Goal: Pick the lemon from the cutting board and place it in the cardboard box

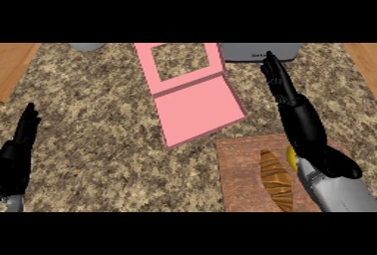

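Note:
A yellow lemon [291,156] lies on the reddish-brown cutting board [239,174] at the lower right, mostly hidden under my right hand [302,122]. That hand stretches over the board with straight fingers pointing away toward the far edge, holding nothing. The pink box [195,104] lies flattened at the centre, with an open frame at its far end and a closed panel near the board. My left hand [18,149] rests open at the left edge, fingers up.
A brown croissant [276,180] lies on the board just left of my right forearm. A grey appliance [261,51] stands at the far right edge and a grey object [87,47] at the far left. Wood surfaces flank the speckled counter.

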You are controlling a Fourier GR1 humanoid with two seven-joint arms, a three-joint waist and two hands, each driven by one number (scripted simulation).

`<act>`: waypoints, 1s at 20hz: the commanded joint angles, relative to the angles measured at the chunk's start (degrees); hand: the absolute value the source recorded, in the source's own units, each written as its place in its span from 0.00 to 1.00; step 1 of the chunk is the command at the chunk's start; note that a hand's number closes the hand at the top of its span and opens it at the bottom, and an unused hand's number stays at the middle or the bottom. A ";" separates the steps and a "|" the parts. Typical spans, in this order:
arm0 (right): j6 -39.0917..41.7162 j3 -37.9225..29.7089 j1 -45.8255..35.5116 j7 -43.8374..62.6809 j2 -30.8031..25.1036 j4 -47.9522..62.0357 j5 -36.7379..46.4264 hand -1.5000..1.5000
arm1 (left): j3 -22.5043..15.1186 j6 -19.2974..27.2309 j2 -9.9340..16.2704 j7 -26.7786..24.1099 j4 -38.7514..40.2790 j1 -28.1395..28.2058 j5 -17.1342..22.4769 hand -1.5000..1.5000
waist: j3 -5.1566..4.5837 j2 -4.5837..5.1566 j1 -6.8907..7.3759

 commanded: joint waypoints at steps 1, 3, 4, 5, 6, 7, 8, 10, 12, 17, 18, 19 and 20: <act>3.45 -4.62 1.06 -0.85 -1.08 0.79 -2.43 0.00 | -2.30 1.16 -0.36 5.56 -5.56 1.18 -3.97 0.50 | -1.20 -0.23 0.39; 4.63 -9.23 -3.48 -4.05 0.61 8.75 -4.57 0.00 | -3.24 -0.24 -2.71 3.00 -3.24 0.42 -3.84 0.50 | -1.22 -0.06 0.67; 6.46 -11.02 -3.86 -2.04 -1.20 6.00 -6.07 0.00 | -2.12 -2.45 -2.99 1.78 2.11 -3.23 -3.06 0.50 | -1.25 -0.07 0.18; 8.68 -13.31 -1.31 -0.61 -3.79 3.50 -9.78 0.00 | -2.80 -3.07 -3.32 1.92 4.62 -5.68 -3.14 0.50 | -1.25 -0.05 -0.48; 9.10 -15.74 -3.52 -3.62 -2.96 8.75 -10.22 0.00 | -2.07 -5.16 -2.93 0.26 3.57 -2.17 -1.45 0.50 | -1.24 -0.02 0.31; 2.15 -8.55 1.89 2.58 -17.74 12.43 11.64 0.00 | -2.95 -3.18 -3.05 2.45 1.24 -0.88 -1.04 0.50 | -3.11 0.88 -3.54; -3.09 -10.00 3.10 3.16 -15.72 13.18 12.92 1.00 | -3.04 -4.01 -3.13 3.35 1.14 -0.62 -0.21 0.50 | -1.78 0.10 -2.45; -11.57 -14.66 4.08 1.45 -2.70 16.70 5.66 0.00 | -5.36 -4.76 -5.56 0.34 3.19 -0.20 -1.02 0.50 | -1.27 0.32 -0.25; -10.34 -17.87 6.95 -5.61 -0.38 16.44 1.37 0.00 | -7.35 -3.45 -6.19 4.01 -1.30 0.20 -2.95 0.50 | -1.15 -0.11 0.12; 0.13 -18.76 9.10 -6.14 -11.11 16.22 4.29 0.00 | -5.23 -5.64 -6.23 6.44 -1.23 -1.27 -2.72 0.50 | -1.24 -0.20 0.24; -1.17 -16.20 10.25 -4.75 -11.10 15.49 7.51 0.00 | -4.49 -6.47 -5.39 6.37 -0.69 -1.55 -2.43 0.50 | -1.27 -0.21 0.20; -0.19 -14.45 10.72 0.10 -14.27 12.15 9.34 0.00 | -5.77 -4.00 -7.75 5.57 3.14 -3.70 -4.69 0.50 | -1.37 -0.23 -0.71; -0.23 -12.47 11.57 0.52 -16.13 12.22 12.77 0.00 | -5.17 -4.53 -6.77 7.28 0.61 -4.19 -3.88 0.50 | -1.37 -0.33 -0.56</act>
